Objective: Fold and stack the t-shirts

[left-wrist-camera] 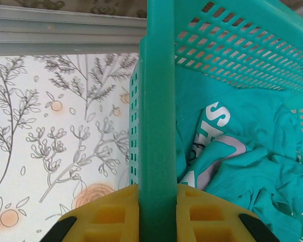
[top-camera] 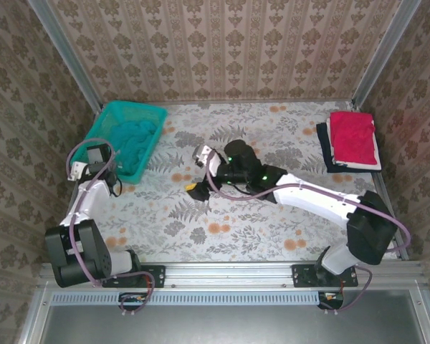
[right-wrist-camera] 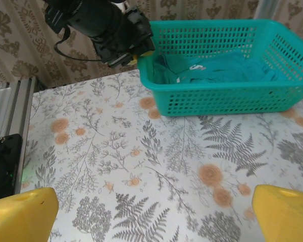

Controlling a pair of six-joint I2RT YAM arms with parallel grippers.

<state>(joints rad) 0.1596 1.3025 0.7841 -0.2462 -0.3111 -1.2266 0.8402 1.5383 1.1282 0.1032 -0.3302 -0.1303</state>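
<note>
Left end effector [left-wrist-camera: 158, 216] pinches basket [left-wrist-camera: 159, 75] rim, 10 o'clock, likely moving it; right end effector [right-wrist-camera: 154, 214] spread over surface [right-wrist-camera: 141, 146], facing teal tee [right-wrist-camera: 217, 68].

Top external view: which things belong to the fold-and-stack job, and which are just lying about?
Job: teal t-shirt, crumpled in the basket; red t-shirt, folded, on the navy t-shirt.
Lying about: mesh basket, rim clamped by the left gripper; floral table cover.

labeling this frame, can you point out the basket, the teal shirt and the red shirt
basket [right-wrist-camera: 227, 98]: right wrist view, on its near mesh wall
teal shirt [left-wrist-camera: 257, 171]: left wrist view, on the crumpled cloth at lower right
red shirt [top-camera: 353, 136]: top view, on the middle of its folded upper face
</note>
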